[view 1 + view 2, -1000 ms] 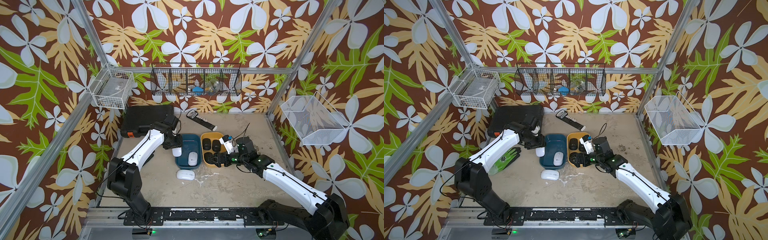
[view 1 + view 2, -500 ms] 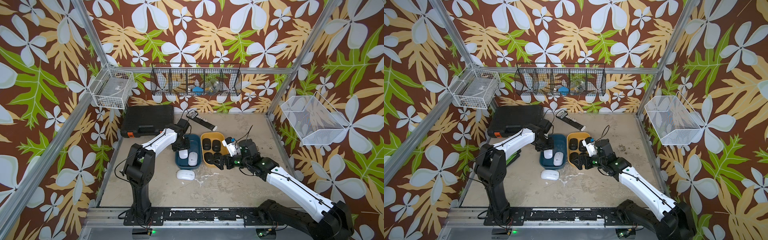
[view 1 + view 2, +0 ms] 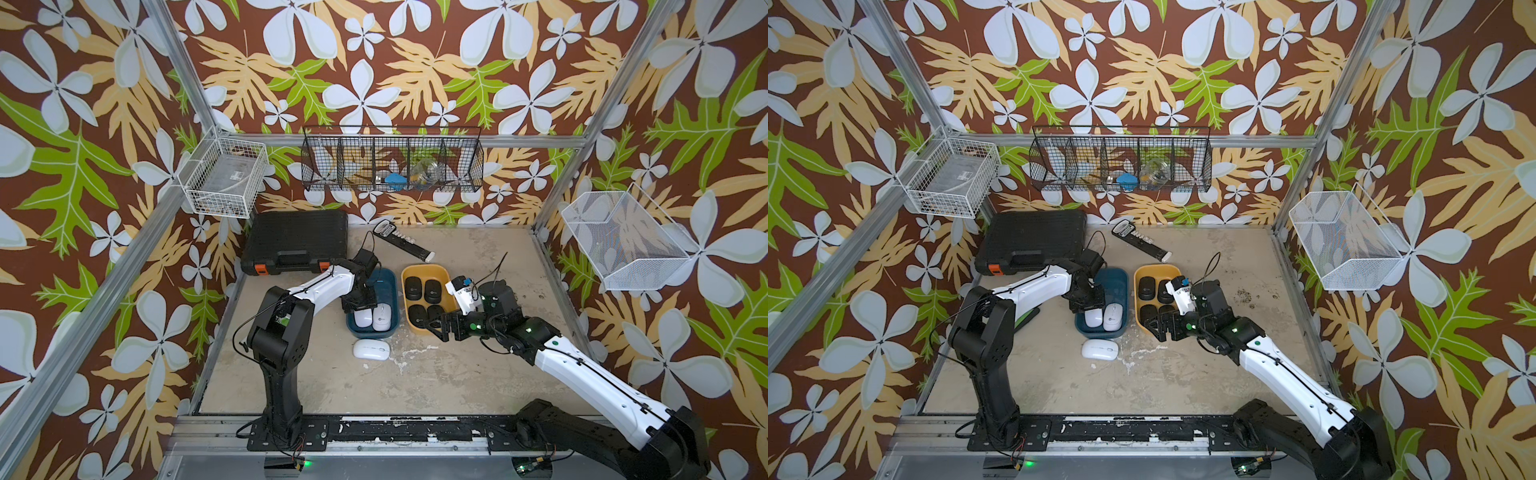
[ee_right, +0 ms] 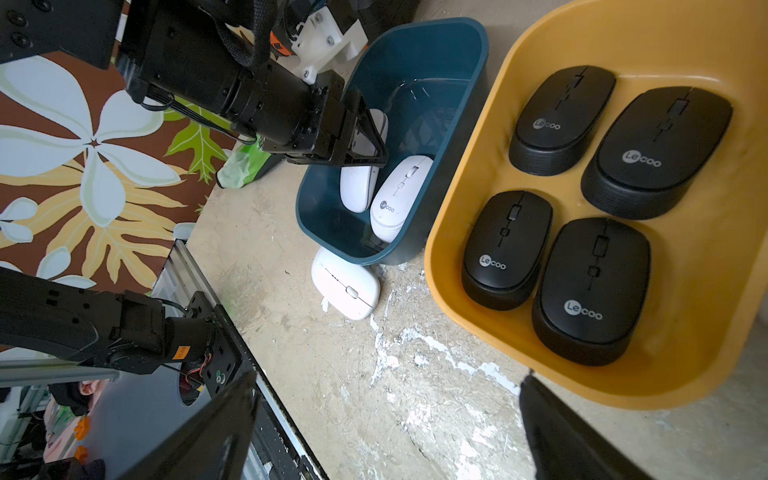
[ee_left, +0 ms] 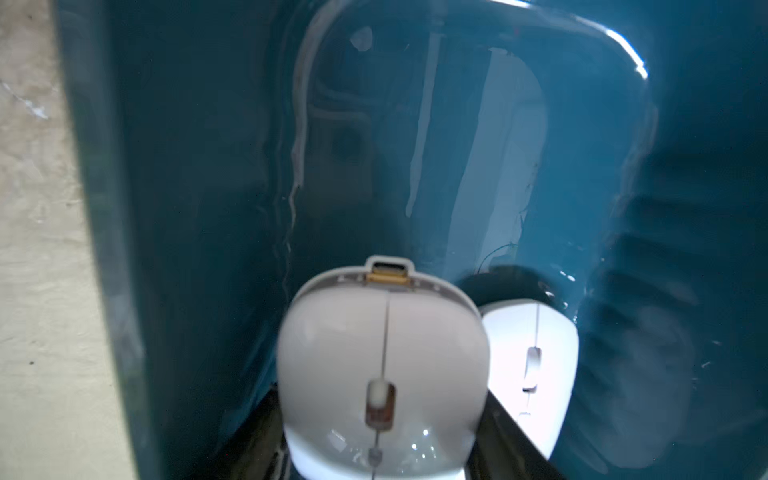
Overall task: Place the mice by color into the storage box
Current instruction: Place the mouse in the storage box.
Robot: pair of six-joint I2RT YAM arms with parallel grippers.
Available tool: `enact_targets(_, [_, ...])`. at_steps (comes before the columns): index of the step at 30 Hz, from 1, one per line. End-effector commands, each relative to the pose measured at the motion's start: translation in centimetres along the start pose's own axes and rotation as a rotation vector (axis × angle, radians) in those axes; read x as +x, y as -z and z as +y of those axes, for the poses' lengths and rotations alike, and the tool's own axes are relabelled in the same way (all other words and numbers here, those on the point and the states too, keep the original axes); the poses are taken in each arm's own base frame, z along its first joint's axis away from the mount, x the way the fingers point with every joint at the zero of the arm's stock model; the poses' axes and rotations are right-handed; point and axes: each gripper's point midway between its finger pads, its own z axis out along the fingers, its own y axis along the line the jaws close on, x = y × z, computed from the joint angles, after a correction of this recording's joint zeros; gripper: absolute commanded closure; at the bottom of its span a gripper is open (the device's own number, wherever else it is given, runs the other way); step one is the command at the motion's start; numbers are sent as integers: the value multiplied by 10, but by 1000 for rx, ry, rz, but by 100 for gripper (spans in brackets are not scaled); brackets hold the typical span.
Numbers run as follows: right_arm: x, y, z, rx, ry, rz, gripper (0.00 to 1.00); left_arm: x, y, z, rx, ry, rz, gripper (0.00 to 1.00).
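Observation:
My left gripper reaches down into the blue bin, shut on a white mouse that stands nose-down beside a second white mouse. A third white mouse lies on the table just in front of that bin. The yellow bin holds several black mice. My right gripper hovers open at the yellow bin's near edge, with nothing between its fingers.
A black tool case and a black remote-like bar lie behind the bins. A green item lies under my left arm. Wire baskets hang on the left wall, the back wall and the right wall.
My left gripper has carried the white mouse from the blue bin's left edge into the bin, beside the other white mouse. My right gripper has drawn back a little from the yellow bin.

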Motion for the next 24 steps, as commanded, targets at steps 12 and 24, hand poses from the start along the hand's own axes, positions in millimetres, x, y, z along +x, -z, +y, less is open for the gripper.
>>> enact_targets(12, [-1, 0, -4, 18, 16, -11, 0, -9, 14, -9, 13, 16, -46, 10])
enact_targets(24, [-11, 17, -89, 213, -313, -108, 0, -42, 116, -48, 166, -49, -291, 7])
